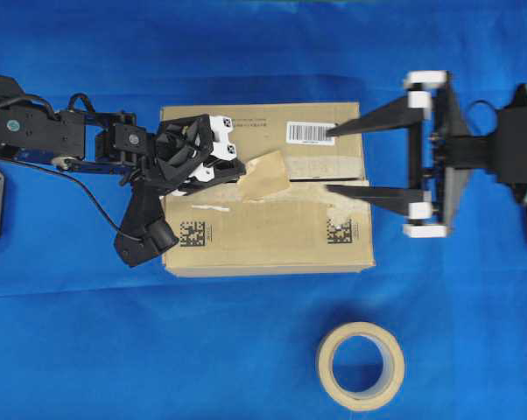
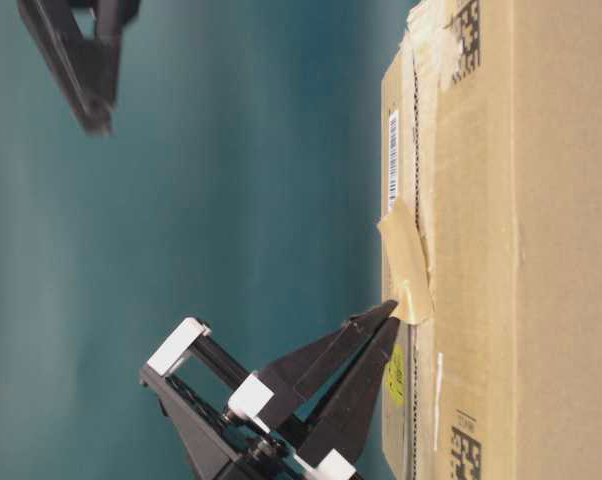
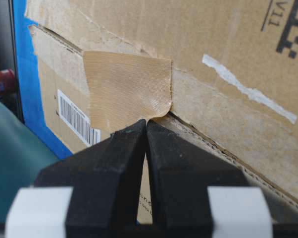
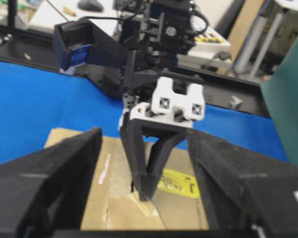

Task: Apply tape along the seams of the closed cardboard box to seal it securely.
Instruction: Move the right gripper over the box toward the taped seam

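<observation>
pinching tape [image 1: 266, 175] corner, left hand [image 1: 238, 166] on box [image 1: 272, 238].

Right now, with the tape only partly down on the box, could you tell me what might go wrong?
The left gripper is shut on one corner of the tape, so pulling away may peel it off. The tape sits skewed across the seam, which may leave it poorly sealed. The right gripper hangs open, not pressing anything flat.
</observation>
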`<state>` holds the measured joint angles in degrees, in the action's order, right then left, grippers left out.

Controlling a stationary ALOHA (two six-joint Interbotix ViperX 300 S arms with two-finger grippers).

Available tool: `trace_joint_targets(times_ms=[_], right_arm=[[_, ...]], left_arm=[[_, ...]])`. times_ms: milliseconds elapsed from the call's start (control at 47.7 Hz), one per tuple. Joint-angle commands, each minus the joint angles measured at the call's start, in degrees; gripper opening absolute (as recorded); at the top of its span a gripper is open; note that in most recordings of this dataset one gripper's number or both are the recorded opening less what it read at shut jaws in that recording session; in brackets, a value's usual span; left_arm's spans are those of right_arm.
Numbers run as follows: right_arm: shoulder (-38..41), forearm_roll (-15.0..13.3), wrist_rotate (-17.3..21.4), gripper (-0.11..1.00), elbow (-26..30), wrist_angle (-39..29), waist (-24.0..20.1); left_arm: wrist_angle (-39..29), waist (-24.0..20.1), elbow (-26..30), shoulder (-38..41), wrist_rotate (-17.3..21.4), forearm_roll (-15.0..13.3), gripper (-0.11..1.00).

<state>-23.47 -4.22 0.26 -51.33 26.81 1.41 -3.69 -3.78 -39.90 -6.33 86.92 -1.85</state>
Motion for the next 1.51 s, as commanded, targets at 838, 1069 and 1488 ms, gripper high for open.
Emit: trace_joint_targets(times_ms=[838,1069,1488], right_arm=[[22.85,3.87,0.09,0.54,7.91,0.09,3.43],[24.43,3.78,0.09,0.46,7.91,0.26,3.16],[25.4,4.48,0.09,0.4,6.68,-2.02,3.69]], left_arm=[[0.26,-0.09,1.32,-0.44,0.09,0.0,0.0],[0.18,-0.09,1.32,-0.44,0.0,-0.09,0.0],[0.18,-0.09,1.41,-0.44,-0.62,0.0,0.0]])
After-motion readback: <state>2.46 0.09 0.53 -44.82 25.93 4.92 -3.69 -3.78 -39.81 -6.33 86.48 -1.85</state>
